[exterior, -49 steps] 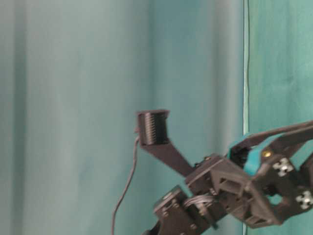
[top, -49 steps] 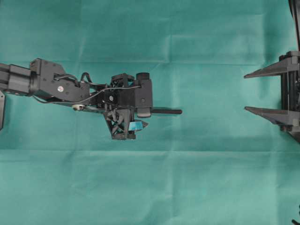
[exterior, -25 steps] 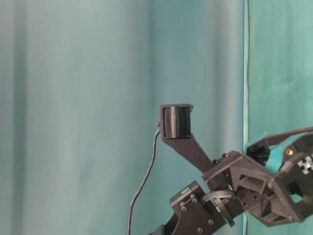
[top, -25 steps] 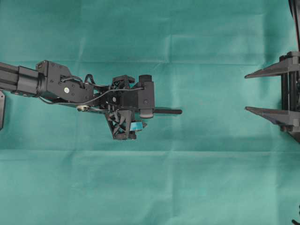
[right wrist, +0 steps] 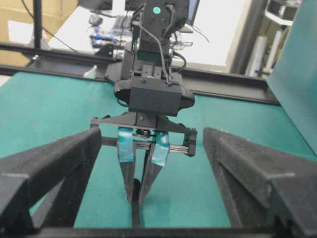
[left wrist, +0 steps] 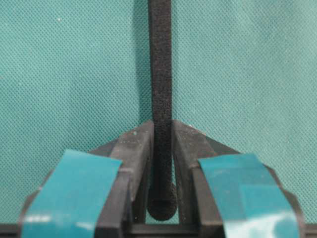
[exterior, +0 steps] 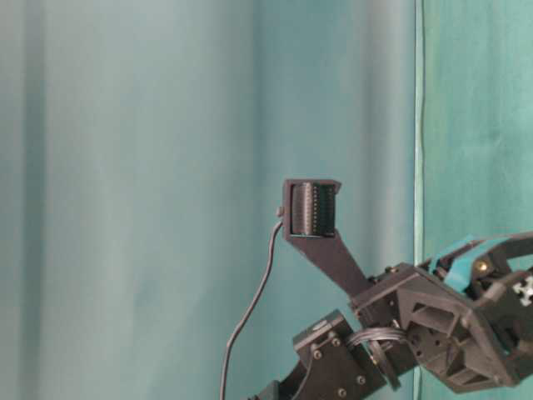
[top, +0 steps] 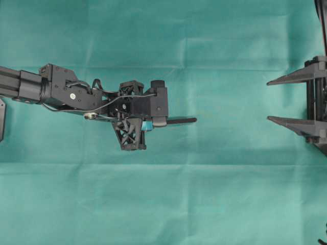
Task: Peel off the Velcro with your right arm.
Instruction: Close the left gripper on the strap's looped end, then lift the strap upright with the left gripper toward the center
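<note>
The Velcro (top: 182, 121) is a thin black strap pointing right, out of my left gripper (top: 164, 122), at the middle of the green cloth. In the left wrist view the teal-padded jaws (left wrist: 162, 125) are shut on the Velcro (left wrist: 161, 69), whose rounded knob end (left wrist: 162, 207) sits behind the fingertips. The right wrist view shows the left gripper (right wrist: 135, 197) facing me, pinching the Velcro (right wrist: 135, 214) just above the cloth. My right gripper (top: 267, 100) stands open at the right edge, well apart from the strap, its grey fingers (right wrist: 52, 166) empty.
The green cloth (top: 204, 204) has creases running across it. A teal curtain (exterior: 125, 167) hangs behind. The left arm's camera mount (exterior: 312, 208) and cable rise above its wrist. Black frame rails (right wrist: 233, 82) and lab clutter lie beyond the table.
My left gripper has closed from wide open onto the Velcro's knob end. The strap's free end has tipped up slightly. The right gripper has not moved.
</note>
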Robot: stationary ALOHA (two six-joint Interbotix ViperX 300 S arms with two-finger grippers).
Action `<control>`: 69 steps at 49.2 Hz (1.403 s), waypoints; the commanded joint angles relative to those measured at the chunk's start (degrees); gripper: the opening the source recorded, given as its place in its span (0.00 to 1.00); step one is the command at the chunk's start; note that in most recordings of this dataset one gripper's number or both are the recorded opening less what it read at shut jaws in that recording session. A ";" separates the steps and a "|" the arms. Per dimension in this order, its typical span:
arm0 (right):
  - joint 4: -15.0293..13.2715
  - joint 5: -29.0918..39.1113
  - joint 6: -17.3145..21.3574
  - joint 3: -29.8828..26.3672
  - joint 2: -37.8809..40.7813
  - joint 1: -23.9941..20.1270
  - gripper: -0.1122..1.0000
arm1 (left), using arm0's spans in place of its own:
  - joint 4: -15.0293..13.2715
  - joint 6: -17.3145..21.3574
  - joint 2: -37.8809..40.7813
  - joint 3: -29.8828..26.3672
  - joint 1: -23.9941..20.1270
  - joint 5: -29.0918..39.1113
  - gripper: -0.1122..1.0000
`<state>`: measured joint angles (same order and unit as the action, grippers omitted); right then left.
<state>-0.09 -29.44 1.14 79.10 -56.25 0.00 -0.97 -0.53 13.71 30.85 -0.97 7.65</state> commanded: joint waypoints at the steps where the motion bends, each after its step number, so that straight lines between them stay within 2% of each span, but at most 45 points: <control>1: -0.09 -0.62 0.09 -0.62 0.26 0.09 0.72 | -0.09 0.09 -1.32 -1.05 -0.09 0.88 0.19; 10: -0.09 -0.62 0.09 -0.62 0.18 0.09 0.72 | -0.09 0.09 -3.34 -0.97 -0.09 1.76 0.19; 33: -0.44 -0.35 -0.53 -2.20 -1.05 0.09 0.72 | -0.09 -0.09 -15.12 0.44 0.00 1.49 0.19; 37: -1.49 -0.35 -0.70 -3.08 -1.14 0.09 0.72 | -0.09 -0.18 -17.75 1.14 0.00 1.23 0.19; 43: -4.75 -0.35 -0.97 -4.66 -0.97 0.09 0.72 | -0.09 -0.62 -21.88 2.72 0.00 -0.18 0.19; 46: -6.50 -0.26 -1.41 -5.89 -0.97 0.09 0.72 | -0.09 -1.23 -23.64 3.60 0.00 -1.14 0.19; 52: -7.91 -0.26 -2.81 -7.91 -0.70 0.09 0.71 | -0.09 -2.46 -26.98 5.54 0.00 -2.99 0.19; 61: -8.09 -0.09 -5.71 -9.76 0.35 0.26 0.71 | -0.09 -5.01 -31.20 8.35 0.00 -5.71 0.19; 69: -8.09 -0.26 -8.26 -10.72 2.99 0.88 0.71 | -0.35 -8.61 -33.93 11.69 0.00 -11.51 0.19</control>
<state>-8.09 -29.36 -6.68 70.14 -55.02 0.44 -1.05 -8.26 -18.11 42.19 -0.97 -0.97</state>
